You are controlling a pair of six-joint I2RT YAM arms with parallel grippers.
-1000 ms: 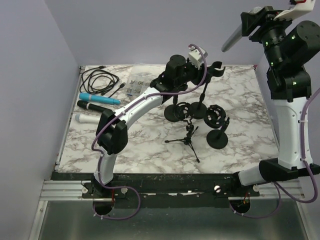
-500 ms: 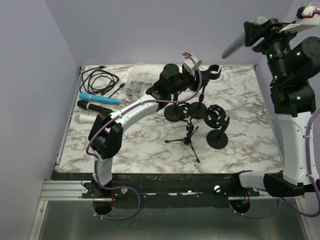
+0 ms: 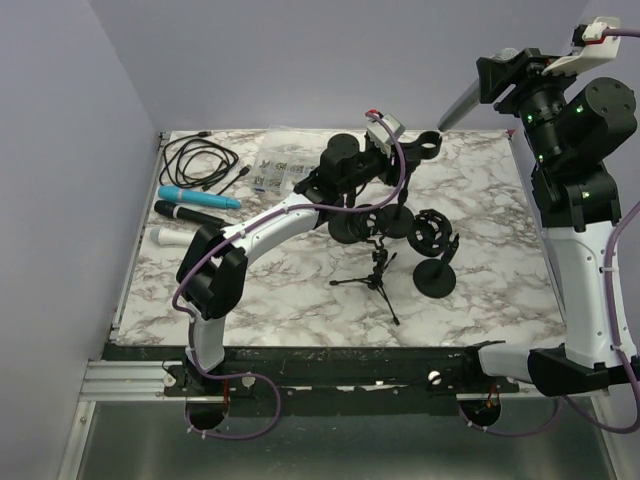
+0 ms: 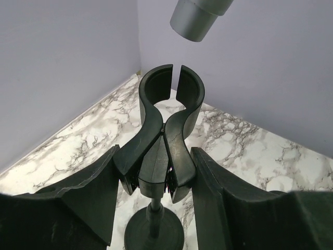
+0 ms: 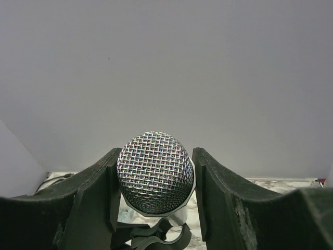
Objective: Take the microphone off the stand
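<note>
One silver microphone (image 3: 458, 103) held by right tool (image 5: 155, 156) above the stand (image 4: 165, 120), left tool (image 4: 154, 153) squeezing the stand, three microphones (image 3: 185, 211) left of it

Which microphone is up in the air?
The silver microphone with the mesh head, clamped in the right gripper high above the marble table. The turquoise microphone, black microphone and white microphone lie flat on its left side.

Robot lab: walled marble table (image 3: 500, 230)

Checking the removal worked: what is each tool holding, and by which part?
The right tool clamps the microphone by its mesh head; the left tool pinches the stand clip at its base.
</note>
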